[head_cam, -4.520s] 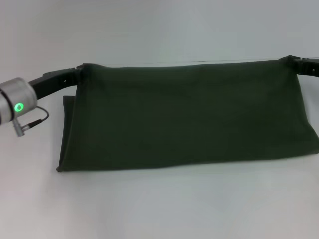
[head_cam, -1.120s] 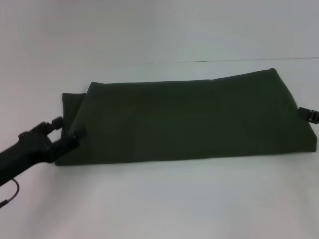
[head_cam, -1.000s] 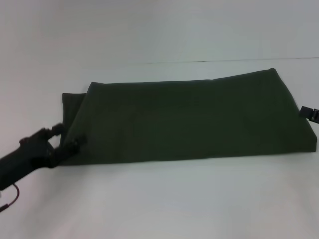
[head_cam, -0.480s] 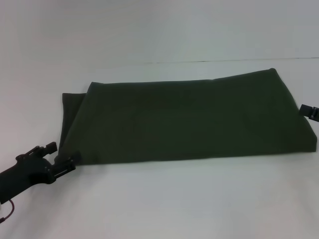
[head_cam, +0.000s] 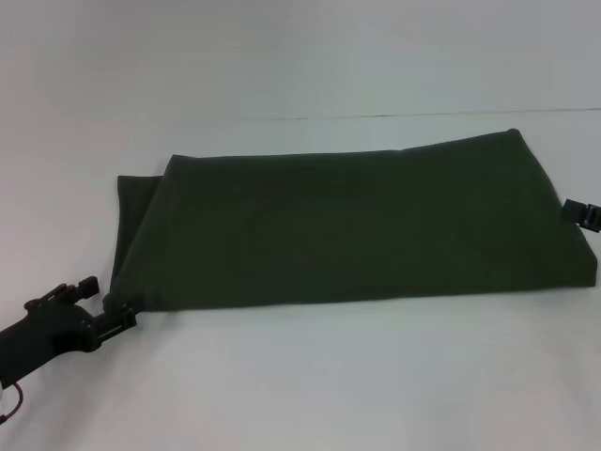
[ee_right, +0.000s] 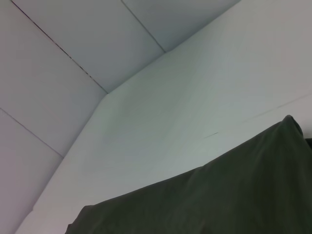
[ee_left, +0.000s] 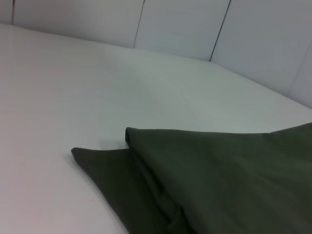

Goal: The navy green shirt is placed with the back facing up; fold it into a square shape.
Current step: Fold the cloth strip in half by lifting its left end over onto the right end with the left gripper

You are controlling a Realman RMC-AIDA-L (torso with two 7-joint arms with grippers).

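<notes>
Folded navy green shirt point(head_cam: 357, 230) lying flat on the white bench point(head_cam: 310, 385).

Nothing lies on or against the shirt; its long axis runs left to right across the bench, plain side up, with a lower layer peeking out at its left end. The left gripper point(head_cam: 101, 303) sits just off the shirt's near-left corner, fingers spread and empty. The right gripper point(head_cam: 584, 213) shows only a tip at the shirt's right edge; its spread cannot be told.

A plain white worktop point(head_cam: 310, 376) carries everything. Directly on it lies the navy green shirt point(head_cam: 347, 230), folded into a long flat band; a lower layer juts from the shirt's left end.
</notes>
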